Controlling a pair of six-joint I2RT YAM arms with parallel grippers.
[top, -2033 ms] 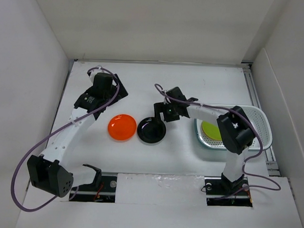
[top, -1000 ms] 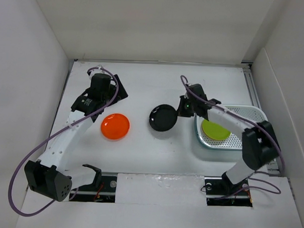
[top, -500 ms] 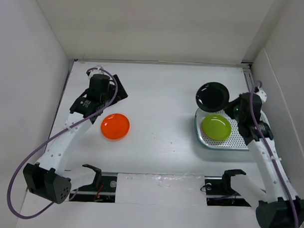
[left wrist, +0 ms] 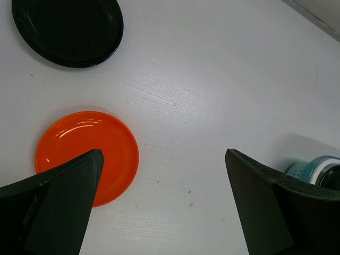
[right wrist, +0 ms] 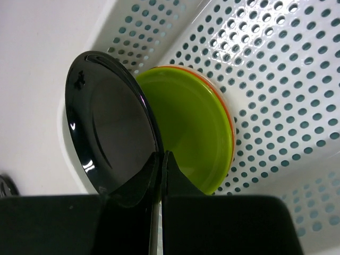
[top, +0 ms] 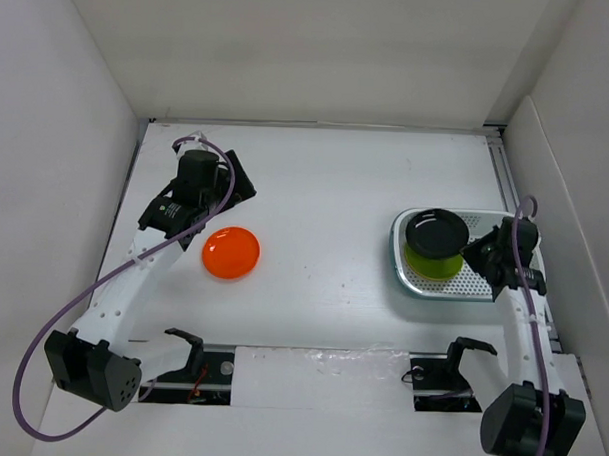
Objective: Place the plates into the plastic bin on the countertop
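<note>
black plate (right wrist: 109, 127): glossy, mirror-smooth
lime green plate (right wrist: 196, 133): smooth, soft sheen
orange plate (left wrist: 87, 135): glossy
plastic bin (right wrist: 276, 79): perforated white plastic
countertop (left wrist: 212, 79): matt, faintly grained

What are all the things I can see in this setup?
Bin: one, pale teal rim and white perforated floor, right side of the countertop.
Green plate: one, lime, lying in the bin.
Orange plates: two; one lies on the countertop at the left, the other shows only its rim under the green plate.
Black plates: two; one is held tilted over the bin, one lies on the countertop beyond the orange plate in the left wrist view.
Arms: two, white and black, left and right.
Left gripper: open, by the orange plate on the countertop.
Right gripper: shut on the tilted black plate.
</note>
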